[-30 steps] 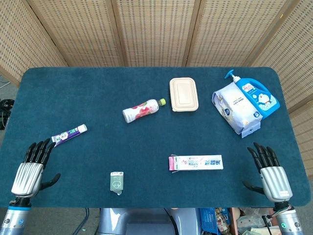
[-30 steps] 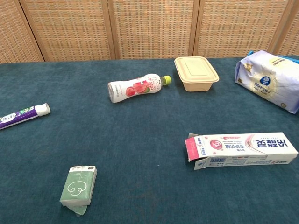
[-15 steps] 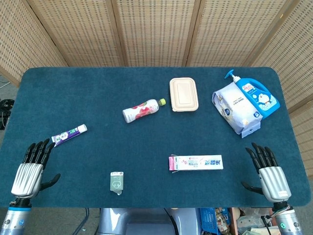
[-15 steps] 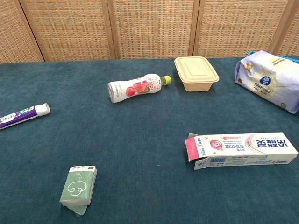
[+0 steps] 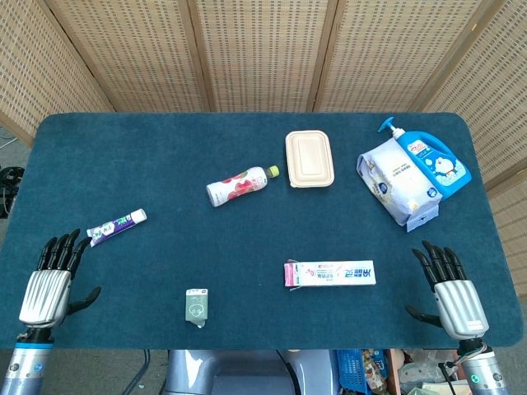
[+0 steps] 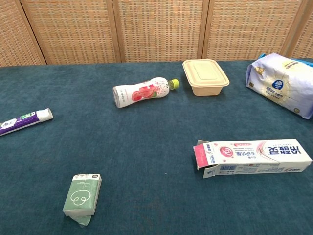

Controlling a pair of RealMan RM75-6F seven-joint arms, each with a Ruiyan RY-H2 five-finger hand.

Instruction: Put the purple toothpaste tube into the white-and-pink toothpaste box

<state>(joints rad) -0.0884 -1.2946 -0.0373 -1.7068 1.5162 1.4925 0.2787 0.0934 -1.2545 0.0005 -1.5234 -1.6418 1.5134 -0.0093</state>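
Purple toothpaste tube (image 5: 117, 226) lying flat on the blue tabletop (image 5: 165, 156) toward the left edge, long axis slanting, white cap end up and to the right, crimped tail down and to the left. Just beyond the fingertips of the left hand (image 5: 49, 284), up and slightly rightward from them, near but not touching. Clearly closer to that hand than to the right hand (image 5: 451, 292), which sits well apart at the opposite near corner. White-and-pink toothpaste box (image 5: 329, 273) lying flat lengthwise across the near-right part of the table, end flaps open on its left end, that mouth facing toward the tube's side; nearer the right hand, yet not touched. Left hand palm-down at the near edge, fingers spread and straight, pointing away toward the tube, thumb out to the side, holding nothing. Right hand likewise flat, fingers apart, empty. Probably a short forward reach for the left hand, turned to take the tube across its slanted axis. Elsewhere: pink drink bottle (image 5: 240, 185) on its side mid-table, beige lidded container (image 5: 310, 158) behind it, small green packet (image 5: 197, 305) near the front edge.
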